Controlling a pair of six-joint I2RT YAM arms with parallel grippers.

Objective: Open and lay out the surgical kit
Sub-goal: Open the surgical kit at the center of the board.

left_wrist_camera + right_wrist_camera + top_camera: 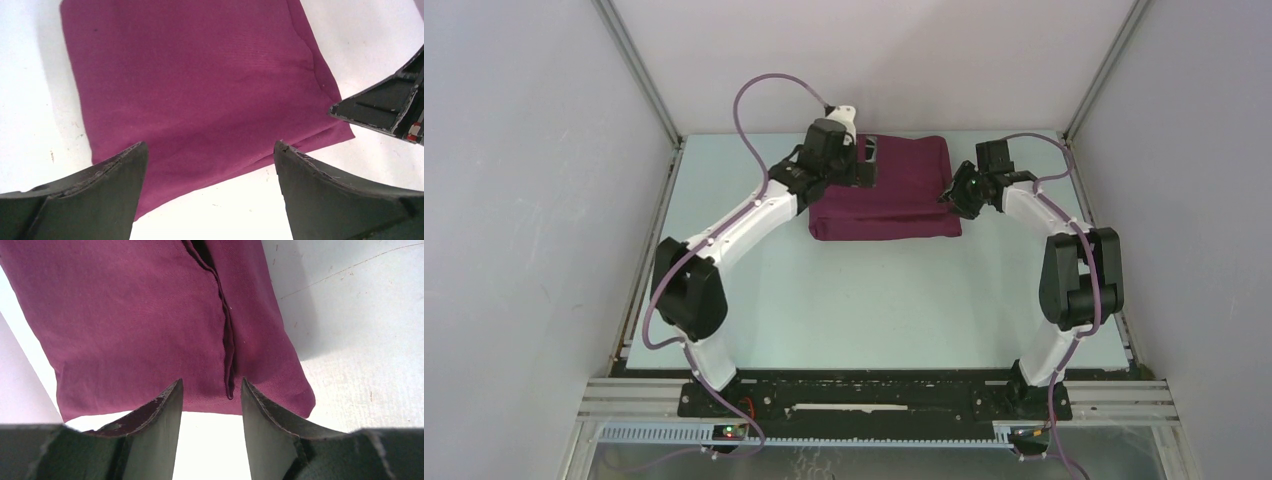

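L gripper (210, 145) wide | R gripper (212, 381) half-open | 1 cloth wrap (894, 190), folded

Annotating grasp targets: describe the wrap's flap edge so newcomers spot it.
On the pale table, find the folded maroon-purple cloth bundle at the far middle. At its end by the right gripper, an overlapping fold edge runs inward, the only ridge on smooth fabric.

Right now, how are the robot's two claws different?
The left claw is opened wide; the right claw is opened less. The left claw is over the left side of the purple cloth; the right claw is at its right edge, lined up with a fold. Both are black, open and holding nothing.
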